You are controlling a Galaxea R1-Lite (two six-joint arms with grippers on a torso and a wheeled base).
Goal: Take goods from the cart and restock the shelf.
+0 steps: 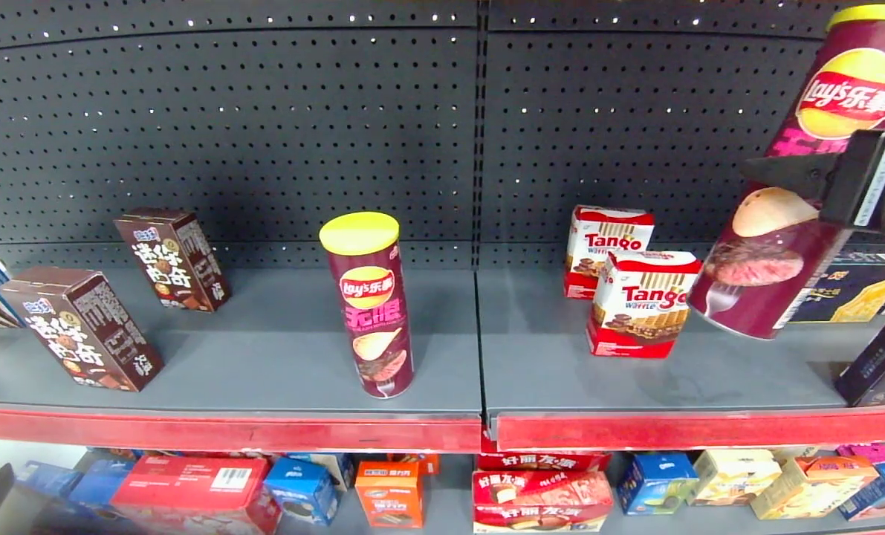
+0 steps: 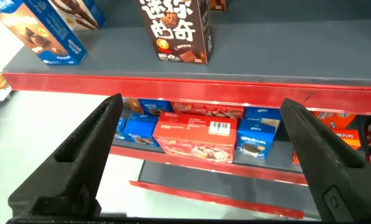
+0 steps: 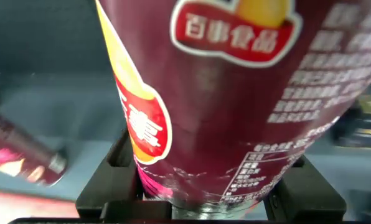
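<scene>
Right tool (image 1: pixel 791 178) grips a purple chip can (image 1: pixel 769 267), tilted above the shelf (image 1: pixel 264 349) beside the front wafer box (image 1: pixel 639 305); left tool (image 2: pixel 201 104) gapes wide, facing the shelf's red edge

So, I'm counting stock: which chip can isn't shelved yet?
The tilted can in the right gripper; the other can stands upright on the shelf.

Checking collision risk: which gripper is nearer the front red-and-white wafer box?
Right. The right gripper, shut on the purple chip can, hangs just beside the wafer box. The left gripper is open, low before the left part of the shelf, facing a brown cookie box.
</scene>
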